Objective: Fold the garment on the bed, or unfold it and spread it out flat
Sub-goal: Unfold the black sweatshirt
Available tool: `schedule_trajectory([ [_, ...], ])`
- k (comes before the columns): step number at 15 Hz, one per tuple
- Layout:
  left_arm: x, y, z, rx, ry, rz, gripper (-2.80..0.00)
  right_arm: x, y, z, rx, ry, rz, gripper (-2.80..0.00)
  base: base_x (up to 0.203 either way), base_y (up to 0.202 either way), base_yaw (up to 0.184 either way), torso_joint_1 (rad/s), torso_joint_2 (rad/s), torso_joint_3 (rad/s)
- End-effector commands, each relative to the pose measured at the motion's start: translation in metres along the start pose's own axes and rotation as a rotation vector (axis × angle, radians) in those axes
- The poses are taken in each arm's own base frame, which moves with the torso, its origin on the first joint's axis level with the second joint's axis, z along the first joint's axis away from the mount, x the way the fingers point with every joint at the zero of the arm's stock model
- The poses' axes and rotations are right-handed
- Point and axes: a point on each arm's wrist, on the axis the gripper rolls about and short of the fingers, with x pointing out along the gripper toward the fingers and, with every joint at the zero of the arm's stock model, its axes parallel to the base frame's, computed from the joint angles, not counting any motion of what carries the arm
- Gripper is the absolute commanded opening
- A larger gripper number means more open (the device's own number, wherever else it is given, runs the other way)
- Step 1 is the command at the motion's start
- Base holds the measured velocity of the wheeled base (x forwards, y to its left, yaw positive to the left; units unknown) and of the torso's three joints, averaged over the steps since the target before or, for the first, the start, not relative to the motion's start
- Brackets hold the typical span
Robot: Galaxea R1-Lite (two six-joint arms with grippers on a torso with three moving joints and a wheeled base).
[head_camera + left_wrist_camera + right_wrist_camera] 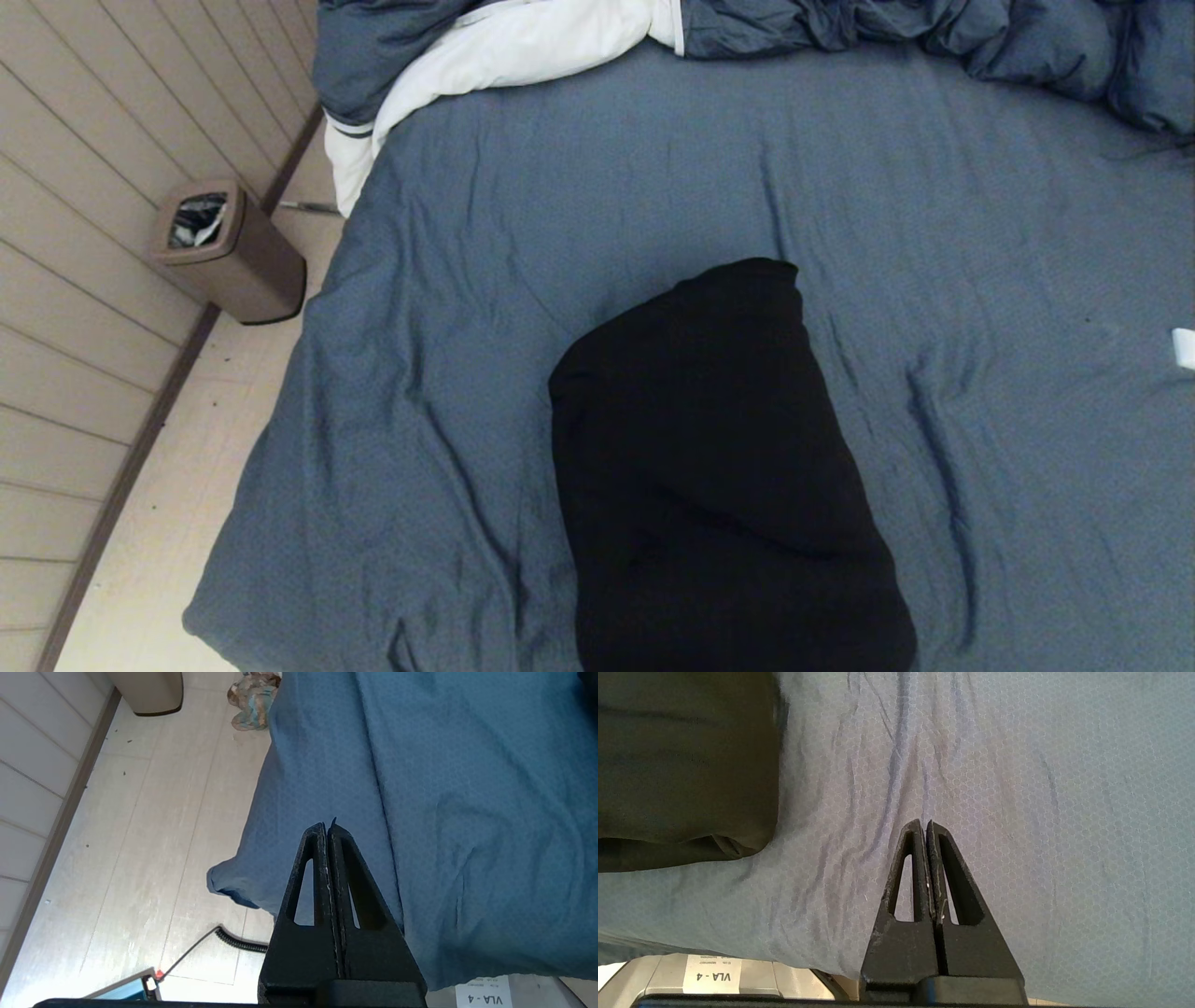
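Note:
The black garment [719,476] lies folded into a compact oblong bundle on the blue-grey bed [579,205], near the front edge at the middle. Neither arm shows in the head view. My left gripper [327,825] is shut with nothing in it, hanging over the bed's near left corner beside the floor. My right gripper [924,822] is also shut and empty, above bare sheet [1041,788], with the garment's [682,765] near corner off to one side and apart from it.
A puffy blue-grey duvet [934,33] with white lining [504,51] is bunched along the far edge. A brown bin [229,252] stands on the floor by the panelled wall on the left. A coiled cable [238,940] lies on the floor. A small white object [1184,347] rests at the right.

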Motion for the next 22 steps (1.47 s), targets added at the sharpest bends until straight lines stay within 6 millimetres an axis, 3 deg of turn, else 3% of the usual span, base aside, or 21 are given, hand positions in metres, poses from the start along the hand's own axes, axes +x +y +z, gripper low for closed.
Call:
schedule_trajectory([
  [1, 0.0002, 0.0000, 0.0001, -0.001, 0.002, 0.001, -2.80, 0.0002, 0.0000, 0.0002, 0.000, 0.002, 0.000, -2.80, 0.000, 0.000, 0.000, 0.000, 0.00, 0.000],
  [22, 0.0002, 0.0000, 0.0001, -0.001, 0.002, 0.001, -2.80, 0.0019, 0.0001, 0.0013, -0.015, 0.017, 0.001, -2.80, 0.000, 0.000, 0.000, 0.000, 0.00, 0.000],
])
